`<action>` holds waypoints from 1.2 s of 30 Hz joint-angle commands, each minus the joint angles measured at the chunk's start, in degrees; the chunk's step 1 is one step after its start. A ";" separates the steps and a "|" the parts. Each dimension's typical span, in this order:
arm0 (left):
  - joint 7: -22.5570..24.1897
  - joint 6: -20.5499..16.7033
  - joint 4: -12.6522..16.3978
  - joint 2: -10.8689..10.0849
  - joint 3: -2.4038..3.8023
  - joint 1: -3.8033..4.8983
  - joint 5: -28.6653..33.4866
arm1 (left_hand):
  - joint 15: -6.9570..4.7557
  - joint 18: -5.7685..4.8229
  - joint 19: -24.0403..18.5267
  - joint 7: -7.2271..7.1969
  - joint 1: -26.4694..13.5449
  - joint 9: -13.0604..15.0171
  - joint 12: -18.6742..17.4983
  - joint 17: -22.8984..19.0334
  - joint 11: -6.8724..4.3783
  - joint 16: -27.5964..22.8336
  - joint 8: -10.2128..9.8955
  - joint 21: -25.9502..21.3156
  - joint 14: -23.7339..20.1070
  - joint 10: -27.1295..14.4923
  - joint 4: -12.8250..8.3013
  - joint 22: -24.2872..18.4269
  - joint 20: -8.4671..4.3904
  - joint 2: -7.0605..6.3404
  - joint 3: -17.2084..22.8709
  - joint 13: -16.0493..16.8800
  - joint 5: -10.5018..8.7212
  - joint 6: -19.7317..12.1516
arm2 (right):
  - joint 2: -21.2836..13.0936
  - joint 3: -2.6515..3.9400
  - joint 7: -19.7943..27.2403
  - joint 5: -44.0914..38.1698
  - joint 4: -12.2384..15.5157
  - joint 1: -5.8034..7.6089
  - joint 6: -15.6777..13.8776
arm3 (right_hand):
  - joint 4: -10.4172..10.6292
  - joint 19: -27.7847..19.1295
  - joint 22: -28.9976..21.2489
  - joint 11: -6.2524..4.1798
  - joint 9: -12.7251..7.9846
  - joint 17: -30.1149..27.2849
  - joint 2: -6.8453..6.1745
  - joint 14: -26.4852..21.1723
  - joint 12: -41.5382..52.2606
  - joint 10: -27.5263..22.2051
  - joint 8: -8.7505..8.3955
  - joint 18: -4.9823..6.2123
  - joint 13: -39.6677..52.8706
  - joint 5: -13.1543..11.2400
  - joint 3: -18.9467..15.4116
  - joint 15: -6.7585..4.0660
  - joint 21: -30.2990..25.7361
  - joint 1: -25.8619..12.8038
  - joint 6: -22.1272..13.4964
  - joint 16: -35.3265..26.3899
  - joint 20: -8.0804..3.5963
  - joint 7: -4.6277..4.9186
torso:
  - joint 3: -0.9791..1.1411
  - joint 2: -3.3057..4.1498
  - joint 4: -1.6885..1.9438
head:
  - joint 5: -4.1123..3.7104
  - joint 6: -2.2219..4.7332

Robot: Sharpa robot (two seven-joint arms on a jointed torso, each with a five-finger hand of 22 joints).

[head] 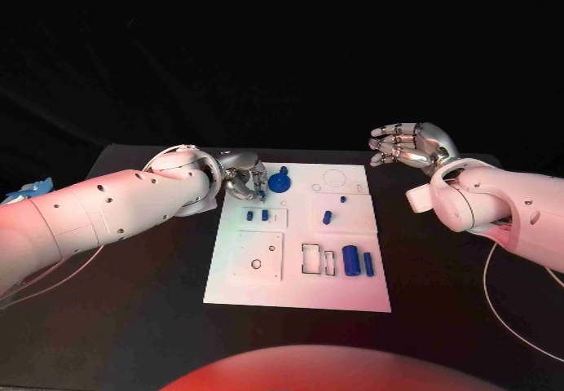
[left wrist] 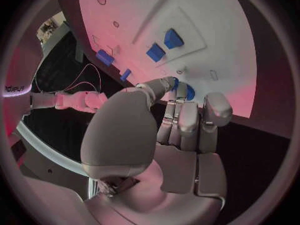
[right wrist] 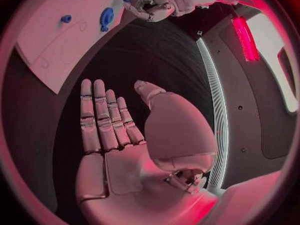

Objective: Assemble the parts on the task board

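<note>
The white task board lies in the middle of the table. A blue round part with a small knob sits near the board's far left corner. My left hand is right beside it with its fingers curled. In the left wrist view the thumb and fingertips close around a small blue piece separate from that round part; whether they grip it is unclear. My right hand hovers off the board's far right corner, fingers apart, holding nothing. Two blue cylinders lie at the near right, and small blue pieces in a recess.
More small blue pieces stand mid-board. A raised square plate with holes and two rectangular cut-outs are at the near side. A blue-and-white object lies at the table's left edge, and cables run along the right.
</note>
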 commanded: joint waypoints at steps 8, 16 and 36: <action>-0.36 2.03 -0.61 0.25 0.01 -0.12 -0.25 | -0.13 -0.58 0.20 -0.14 -0.39 0.13 -0.33 -0.04 0.04 -0.07 -0.40 0.04 0.31 0.62 -0.15 -0.03 0.06 0.00 0.08 -0.08 -0.02 0.48 | 0.05 0.02 0.65 -0.38 -0.02 -0.02 0.42 | -0.03 0.24 -0.08 -0.07 -0.09 0.01 0.41 0.14 0.12 -0.51 0.23 0.54 -0.07 0.38 -0.19 -0.09 -0.20 0.27 -0.26 -0.29 0.01 5.41 | 0.02 0.00 -0.02 | 0.01 -0.06; -0.37 2.27 -0.97 0.69 -0.02 -0.33 -0.27 | -0.14 -0.57 0.19 -0.16 -0.44 0.15 -0.39 -0.02 0.02 -0.05 -0.42 0.03 0.32 0.72 -0.17 -0.05 0.04 -0.02 0.06 -0.08 -0.02 0.55 | 0.10 0.02 0.67 -0.38 -0.01 -0.02 0.43 | -0.02 0.29 -0.15 -0.08 -0.12 0.02 0.44 0.17 0.18 -0.51 0.26 0.54 -0.11 0.38 -0.22 -0.09 -0.22 0.27 -0.26 -0.30 0.01 5.40 | -0.03 0.06 -0.04 | 0.10 -0.11; -1.38 3.75 -1.98 1.37 -0.17 -0.43 -0.44 | -0.15 -0.55 0.16 -0.18 -0.47 0.16 -0.50 -0.35 0.00 -0.16 -0.48 0.00 0.22 0.80 -0.23 -0.10 -0.01 -0.04 0.05 -0.09 -0.03 0.58 | 0.11 0.02 0.70 -0.36 0.01 -0.03 0.46 | -0.02 0.29 -0.15 -0.08 -0.12 0.02 0.44 0.17 0.18 -0.51 0.26 0.54 -0.11 0.38 -0.22 -0.09 -0.22 0.27 -0.26 -0.30 0.01 5.40 | 0.02 0.05 -0.07 | 0.25 -0.34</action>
